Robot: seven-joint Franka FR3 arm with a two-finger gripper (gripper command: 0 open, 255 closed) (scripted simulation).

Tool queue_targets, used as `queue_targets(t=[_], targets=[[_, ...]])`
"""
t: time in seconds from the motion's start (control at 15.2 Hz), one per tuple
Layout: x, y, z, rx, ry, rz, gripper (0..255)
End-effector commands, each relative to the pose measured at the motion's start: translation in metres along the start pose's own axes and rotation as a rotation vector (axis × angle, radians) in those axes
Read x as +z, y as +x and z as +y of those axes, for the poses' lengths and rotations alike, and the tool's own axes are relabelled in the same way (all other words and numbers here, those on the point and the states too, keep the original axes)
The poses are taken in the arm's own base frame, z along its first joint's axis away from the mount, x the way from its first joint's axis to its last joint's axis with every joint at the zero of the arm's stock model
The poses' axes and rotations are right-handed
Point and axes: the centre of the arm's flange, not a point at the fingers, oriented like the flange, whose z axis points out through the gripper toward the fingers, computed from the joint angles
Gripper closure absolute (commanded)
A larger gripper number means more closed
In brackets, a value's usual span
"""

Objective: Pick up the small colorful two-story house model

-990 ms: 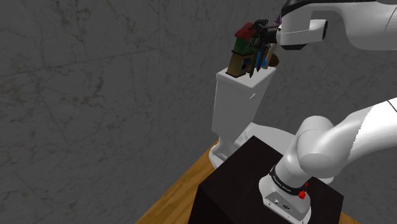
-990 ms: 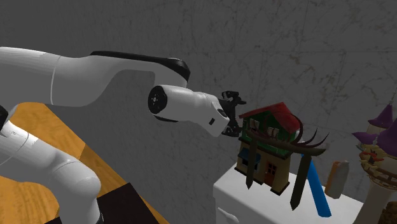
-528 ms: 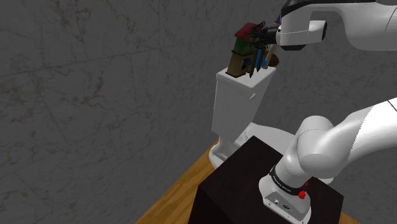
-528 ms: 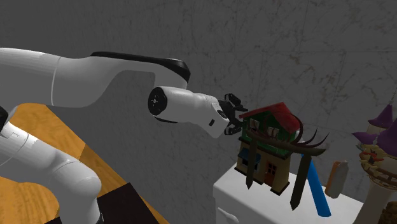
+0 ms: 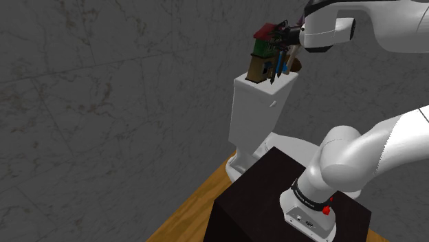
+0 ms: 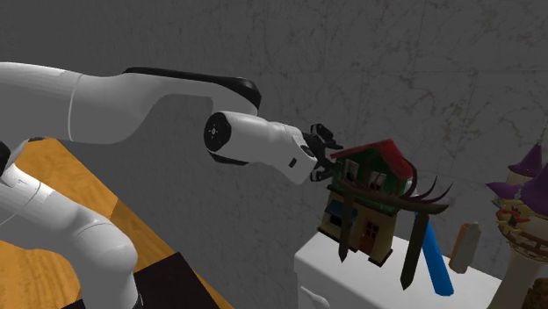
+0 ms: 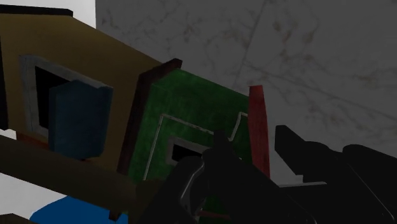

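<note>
— Where is the house?
— At the top of the white toilet tank; I can't tell whether it touches the lid.
— And the gripper?
— Its fingers stand narrow, pinching the red roof edge. I judge this is the lift — next comes a slow, straight rise, since the grip sits off-centre.

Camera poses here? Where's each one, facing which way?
Shoulder view: beside the stand, looking down toward the white toilet; arm's base and forearm show.
Second exterior view: side-on, about level with the house model; arm and gripper show.
Wrist view: on the hand, close against the house model's wall; fingers show.
All three share the house model.
</note>
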Motion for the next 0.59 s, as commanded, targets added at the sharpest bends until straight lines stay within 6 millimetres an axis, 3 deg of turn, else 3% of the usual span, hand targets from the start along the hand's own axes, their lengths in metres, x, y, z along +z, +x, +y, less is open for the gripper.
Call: queue_targets(t=[0.0,0.53], targets=[[-0.005,0.005,-0.011,-0.001,0.003,0.001,255],[-0.018,0.019,-0.048,-0.001,0.003,0.001,255]])
